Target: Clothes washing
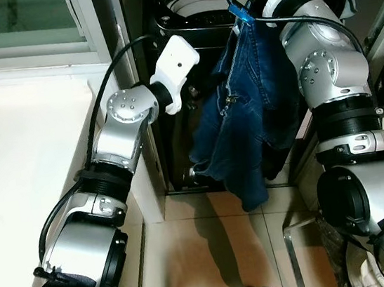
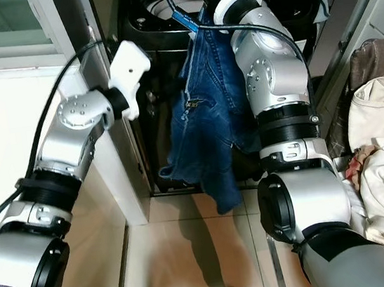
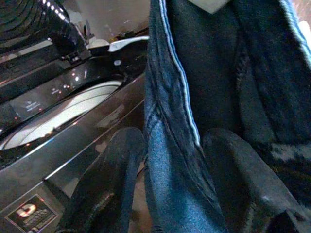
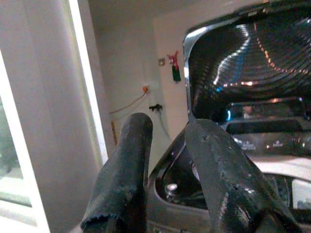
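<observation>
the blue jeans [image 1: 245,115] are hanging in front of the dark washing machine [image 1: 189,16], draped from the raised right arm. the left tool [image 3: 170,194] is closing on a denim fold between its fingers. the right tool [image 4: 165,160] is standing slightly apart, gripping nothing, above the washer's open lid [image 4: 248,63].

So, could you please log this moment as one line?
jeans: hanging before washer | left gripper: fingers around denim | right gripper: raised, empty

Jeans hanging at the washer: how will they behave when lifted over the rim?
Likely floppy: the jeans hang in loose folds below the right arm. Probably heavyish, thick denim bunched at the seams. Fabric lies between the left tool fingers, so it may drag or snag on the washing machine rim.
</observation>
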Tool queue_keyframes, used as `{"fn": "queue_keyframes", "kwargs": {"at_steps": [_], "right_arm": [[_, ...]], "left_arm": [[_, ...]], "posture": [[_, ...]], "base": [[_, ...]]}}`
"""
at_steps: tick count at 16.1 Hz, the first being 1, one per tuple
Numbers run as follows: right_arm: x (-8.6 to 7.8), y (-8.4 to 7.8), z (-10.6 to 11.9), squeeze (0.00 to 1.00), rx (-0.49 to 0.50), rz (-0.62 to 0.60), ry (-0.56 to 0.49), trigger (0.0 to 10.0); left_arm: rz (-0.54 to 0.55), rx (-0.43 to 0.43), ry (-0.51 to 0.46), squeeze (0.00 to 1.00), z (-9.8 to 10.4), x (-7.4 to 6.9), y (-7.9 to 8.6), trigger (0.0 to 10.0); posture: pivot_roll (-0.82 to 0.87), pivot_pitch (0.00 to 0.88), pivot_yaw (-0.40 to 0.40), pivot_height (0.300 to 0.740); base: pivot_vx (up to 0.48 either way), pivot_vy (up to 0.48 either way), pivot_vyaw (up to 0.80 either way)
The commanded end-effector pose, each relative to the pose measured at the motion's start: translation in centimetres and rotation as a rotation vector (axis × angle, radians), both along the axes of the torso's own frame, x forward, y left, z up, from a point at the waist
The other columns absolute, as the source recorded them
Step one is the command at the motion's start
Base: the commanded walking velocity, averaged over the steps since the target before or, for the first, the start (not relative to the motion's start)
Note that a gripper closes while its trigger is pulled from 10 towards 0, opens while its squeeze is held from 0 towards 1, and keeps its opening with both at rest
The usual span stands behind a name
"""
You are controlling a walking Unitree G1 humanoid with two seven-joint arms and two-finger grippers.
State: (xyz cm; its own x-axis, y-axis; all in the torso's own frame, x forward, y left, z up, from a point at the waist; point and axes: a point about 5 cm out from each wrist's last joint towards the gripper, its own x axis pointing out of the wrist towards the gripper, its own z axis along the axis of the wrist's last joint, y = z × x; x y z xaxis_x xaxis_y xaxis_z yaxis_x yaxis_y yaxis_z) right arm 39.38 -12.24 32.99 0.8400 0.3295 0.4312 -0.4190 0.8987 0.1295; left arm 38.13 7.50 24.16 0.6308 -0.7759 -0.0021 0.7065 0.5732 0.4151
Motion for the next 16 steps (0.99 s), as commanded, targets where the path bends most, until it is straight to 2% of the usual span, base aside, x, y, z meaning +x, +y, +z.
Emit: {"fn": "queue_keyframes", "kwargs": {"at_steps": [1, 2, 5, 7, 11, 12, 13, 14, 16], "right_arm": [[-0.6, -0.1, 1.1, 0.00, 0.013, 0.006, -0.045, 10.0], [-0.7, 0.0, 1.1, 0.00, 0.015, 0.009, -0.044, 10.0], [-0.9, 0.3, 1.5, 0.00, 0.017, 0.022, -0.052, 10.0], [-0.9, 0.3, 1.7, 0.00, -0.003, 0.016, -0.068, 10.0], [-0.3, -1.6, 1.7, 0.00, -0.092, -0.088, -0.091, 10.0], [-0.2, -2.1, 1.6, 0.00, -0.101, -0.110, -0.089, 10.0], [0.0, -2.6, 1.5, 0.00, -0.109, -0.134, -0.087, 10.0], [0.0, -2.9, 1.5, 0.00, -0.113, -0.146, -0.086, 10.0], [0.2, -3.1, 1.3, 0.00, -0.119, -0.160, -0.083, 10.0]], "left_arm": [[0.020, 0.012, -0.034, 1.00, 1.0, 0.4, 0.2, 10.0], [0.023, 0.012, -0.040, 1.00, 1.2, 0.6, 0.2, 10.0], [-0.045, -0.015, -0.053, 1.00, 2.1, 0.2, -1.3, 10.0], [-0.018, -0.010, -0.075, 1.00, 2.6, 0.6, -1.1, 10.0], [0.182, 0.046, -0.110, 1.00, 3.4, 2.2, 3.5, 10.0], [0.216, 0.062, -0.108, 0.40, 3.3, 2.3, 4.5, 10.0], [0.220, 0.066, -0.104, 0.00, 3.1, 2.3, 5.1, 10.0], [0.208, 0.054, -0.098, 0.00, 3.1, 2.2, 5.3, 10.0], [0.120, 0.029, -0.075, 0.00, 2.7, 1.5, 4.3, 10.0]], "posture": [[-0.08, 0.000, 0.020, 0.740], [-0.08, 0.000, 0.018, 0.740], [-0.09, 0.000, 0.013, 0.740], [-0.09, 0.000, 0.011, 0.740], [-0.09, 0.000, 0.008, 0.740], [-0.09, 0.000, 0.006, 0.740], [-0.09, 0.000, 0.006, 0.740], [-0.08, 0.000, 0.004, 0.740], [-0.08, 0.000, 0.002, 0.740]], "base": [[0.000, 0.000, 0.00], [0.000, 0.000, 0.00], [0.000, 0.000, 0.00], [0.000, 0.000, 0.00], [0.000, 0.000, 0.00], [0.000, 0.000, 0.00], [0.000, 0.000, 0.00], [0.000, 0.000, 0.00], [0.000, 0.000, 0.00]]}}
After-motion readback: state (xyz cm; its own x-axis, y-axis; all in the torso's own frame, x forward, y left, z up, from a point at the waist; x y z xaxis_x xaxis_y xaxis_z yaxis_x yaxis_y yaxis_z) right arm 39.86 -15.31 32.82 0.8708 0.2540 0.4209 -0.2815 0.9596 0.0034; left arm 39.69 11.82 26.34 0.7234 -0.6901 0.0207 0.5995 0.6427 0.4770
